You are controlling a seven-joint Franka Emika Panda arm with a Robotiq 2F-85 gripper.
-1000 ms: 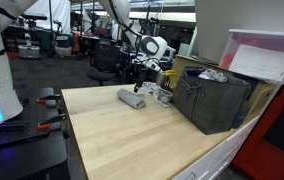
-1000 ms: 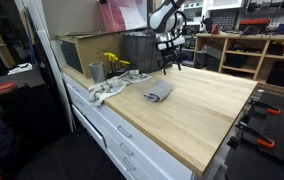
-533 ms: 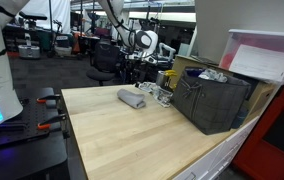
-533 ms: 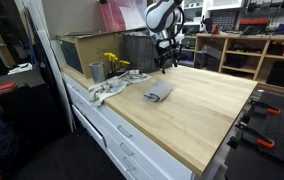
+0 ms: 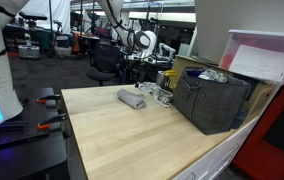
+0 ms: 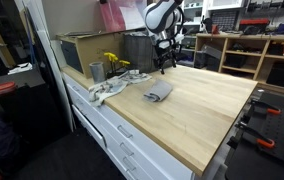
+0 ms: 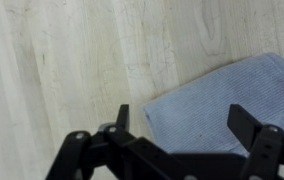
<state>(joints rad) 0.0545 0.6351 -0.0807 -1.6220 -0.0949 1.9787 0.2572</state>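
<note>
A folded cloth (image 7: 232,85) lies flat on the pale wooden bench (image 5: 132,140). In the wrist view it is blue-grey with a fine ribbed weave. One straight edge and a rounded corner show against the wood grain, and the rest runs out of the frame at the right and under the pincer. In an exterior view (image 6: 159,93) it looks like a small grey pad, a little thicker at one end, lying well in from the bench's front edge.

The pincer (image 7: 180,115) hangs above the cloth with its jaws wide apart, holding nothing. One dark finger (image 7: 122,112) is over bare wood just beside the cloth's edge, and the other is over the fabric. In both exterior views the pincer is clear of the cloth and not touching it.

A dark fabric tote bag (image 5: 214,100) stands on the bench near the cloth. Towards the bench's far end are a metal can (image 6: 96,71) and a crumpled white rag (image 6: 107,90).
</note>
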